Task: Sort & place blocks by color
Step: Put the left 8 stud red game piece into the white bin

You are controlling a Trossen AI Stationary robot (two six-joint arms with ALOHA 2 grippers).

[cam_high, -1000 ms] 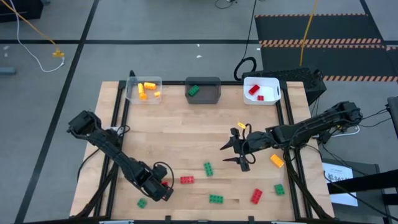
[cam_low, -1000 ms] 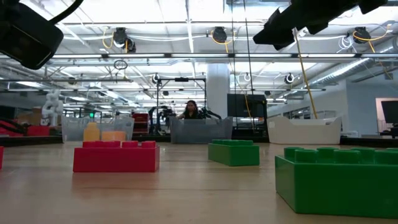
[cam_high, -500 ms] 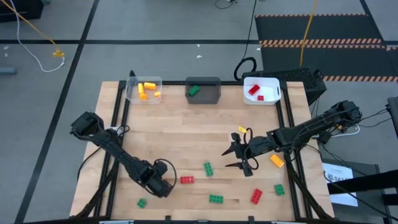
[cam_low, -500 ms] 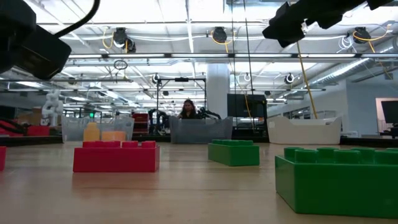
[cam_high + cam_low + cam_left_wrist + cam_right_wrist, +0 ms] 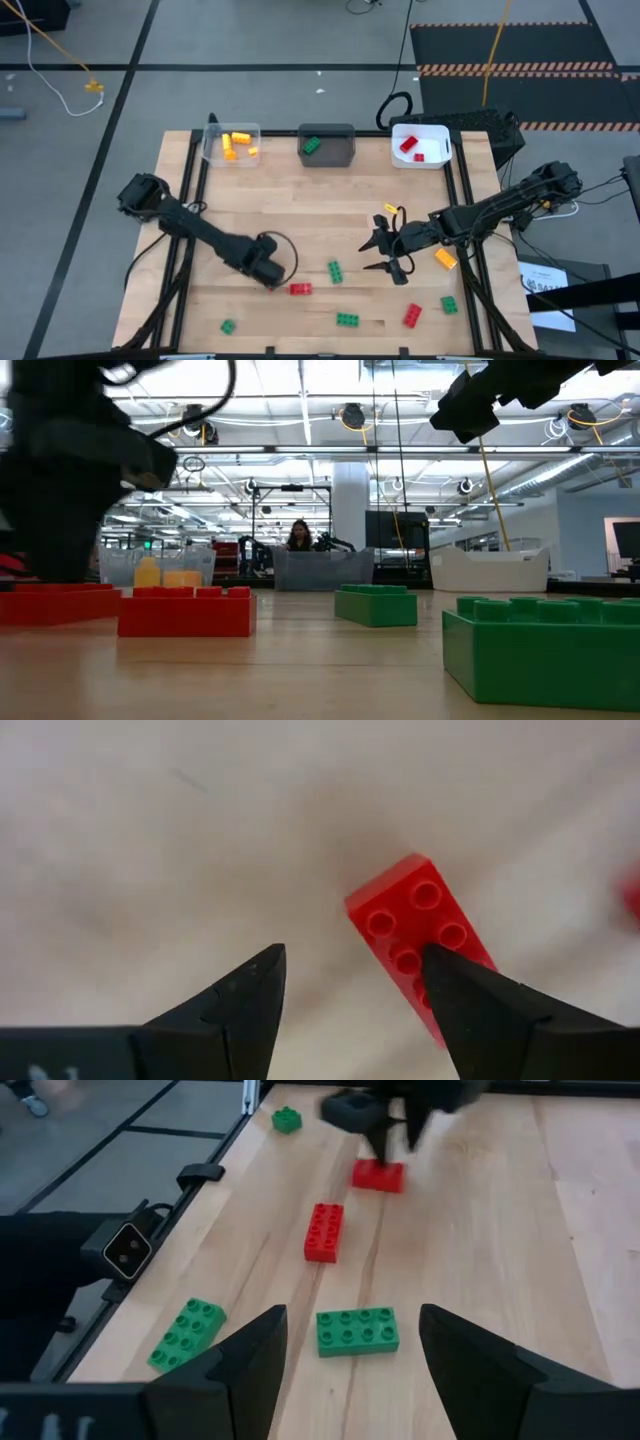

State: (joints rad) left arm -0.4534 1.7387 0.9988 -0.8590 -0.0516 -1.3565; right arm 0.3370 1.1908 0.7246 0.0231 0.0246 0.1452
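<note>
Left pincer (image 5: 270,281) open, empty, hovering over a red block (image 5: 422,934) near counter's (image 5: 300,225) front left. Needs lowering and centring to straddle it. Right pincer (image 5: 344,1342) open, empty, waiting above green blocks (image 5: 357,1330) mid-right.

Overhead camera looks straight down; low camera level at tabletop; both share red block (image 5: 300,289) (image 5: 186,611).

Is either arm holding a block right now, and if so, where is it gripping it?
Neither. The left gripper is open above a red brick on the table; the right gripper is open and empty.
</note>
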